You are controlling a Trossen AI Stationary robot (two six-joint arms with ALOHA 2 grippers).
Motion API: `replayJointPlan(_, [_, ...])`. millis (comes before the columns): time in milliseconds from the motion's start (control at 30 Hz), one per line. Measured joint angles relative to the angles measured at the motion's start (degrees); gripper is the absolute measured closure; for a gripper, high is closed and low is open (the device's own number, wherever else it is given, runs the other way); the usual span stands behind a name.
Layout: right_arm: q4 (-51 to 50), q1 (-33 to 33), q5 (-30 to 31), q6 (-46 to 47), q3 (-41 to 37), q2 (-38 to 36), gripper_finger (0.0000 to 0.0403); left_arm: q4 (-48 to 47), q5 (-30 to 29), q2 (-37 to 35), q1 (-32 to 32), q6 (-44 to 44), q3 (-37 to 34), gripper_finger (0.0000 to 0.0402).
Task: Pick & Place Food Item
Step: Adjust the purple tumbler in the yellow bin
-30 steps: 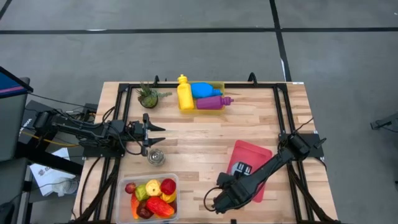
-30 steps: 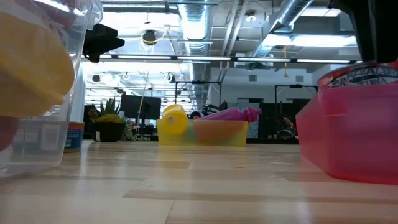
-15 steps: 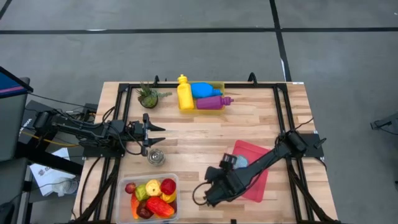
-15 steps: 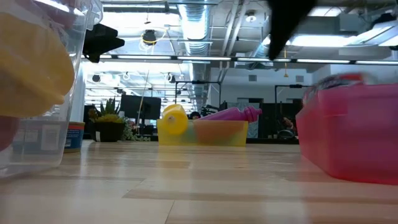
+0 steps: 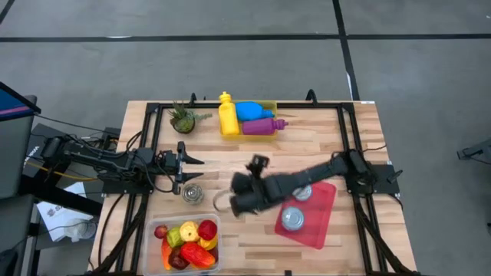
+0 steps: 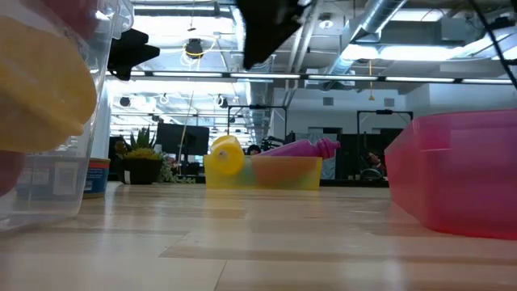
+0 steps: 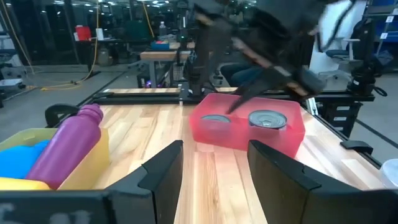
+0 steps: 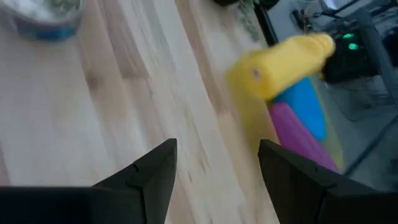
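A red tray point(image 5: 318, 222) lies on the table's right half with two silver cans in it, one point(image 5: 301, 192) farther and one point(image 5: 291, 220) nearer; the left wrist view shows the tray point(image 7: 249, 134) too. A third can point(image 5: 192, 193) stands on the wood at the left. My right gripper point(image 5: 253, 169) hangs open over the table's middle, above the bare wood, nothing between its fingers point(image 8: 217, 165). My left gripper point(image 5: 196, 169) waits open at the left edge, pointing level toward the right point(image 7: 214, 168).
A clear tub point(image 5: 188, 239) of toy fruit sits at the near left. A yellow bin point(image 5: 257, 126) with yellow, blue and purple bottles stands at the far edge, a small plant point(image 5: 182, 117) beside it. Bare wood lies between the tub and the tray.
My right gripper has swung from above the red tray's near end toward the table's left and far side, rising and turning as it went. It now hangs over the table's middle. The two cans in the tray, covered by the arm before, now show.
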Motion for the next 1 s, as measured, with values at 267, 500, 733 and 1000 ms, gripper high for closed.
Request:
replayJointPlan(267, [1.4, -4.6, -3.8, 0.0, -2.1, 0.0, 0.0198, -0.4, 0.3, 0.0, -0.1, -1.1, 0.0, 0.0229])
replayJointPlan(500, [-6.0, -4.6, 1.6, 4.5, -2.1, 0.0, 0.0238, -0.3, 1.3, 0.0, -0.1, -2.5, 0.0, 0.0229])
replayJointPlan(733, [19.1, -11.5, -6.7, -11.5, -4.8, -0.2, 0.0234, -0.1, 4.4, 0.0, -0.1, -3.0, 0.0, 0.0229])
replayJointPlan(1000, [50.6, -13.1, -21.2, -30.1, -6.1, -3.8, 0.0229, -0.1, 4.5, 0.0, -0.2, -3.0, 0.0, 0.0229])
